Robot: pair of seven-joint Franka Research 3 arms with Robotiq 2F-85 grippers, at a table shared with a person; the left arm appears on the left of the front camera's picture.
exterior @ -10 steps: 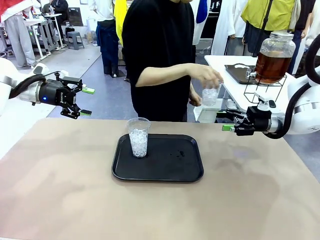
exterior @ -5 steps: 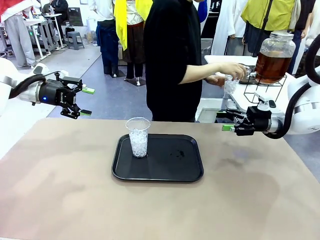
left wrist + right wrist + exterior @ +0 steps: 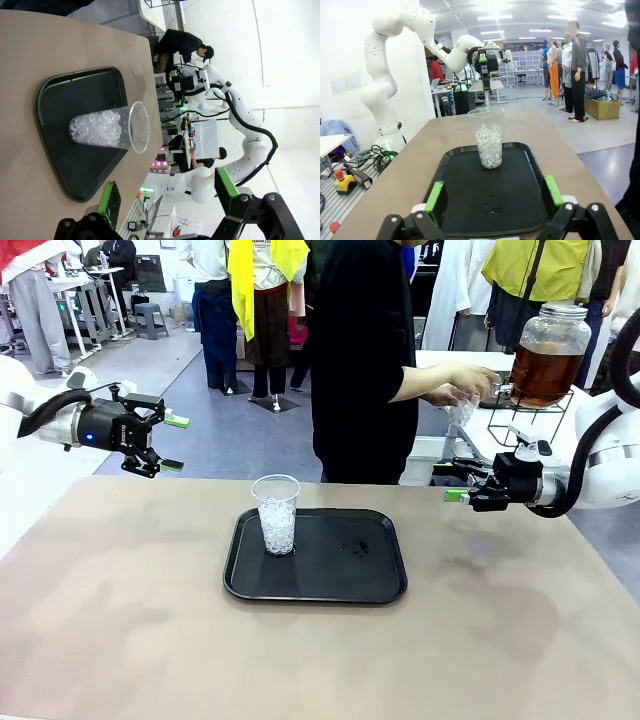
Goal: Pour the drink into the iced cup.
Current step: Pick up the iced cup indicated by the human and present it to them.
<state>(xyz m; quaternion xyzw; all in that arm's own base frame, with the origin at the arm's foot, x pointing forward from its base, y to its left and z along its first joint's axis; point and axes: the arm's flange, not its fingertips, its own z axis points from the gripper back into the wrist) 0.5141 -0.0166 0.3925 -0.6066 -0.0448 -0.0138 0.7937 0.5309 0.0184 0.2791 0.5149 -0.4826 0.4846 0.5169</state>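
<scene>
Clear iced cup (image 3: 277, 514) stands unmoved on the black tray (image 3: 330, 585) on the bench (image 3: 120, 620). Left tool (image 3: 175, 443) and right tool (image 3: 450, 482) stay wide open, empty. The person's hand (image 3: 470, 380) holds a second cup (image 3: 461, 410) nearer the dispenser (image 3: 548, 350) than before.

Iced cup (image 3: 107, 131) stands on the black tray (image 3: 75, 170) (jaws apart, empty).
</scene>
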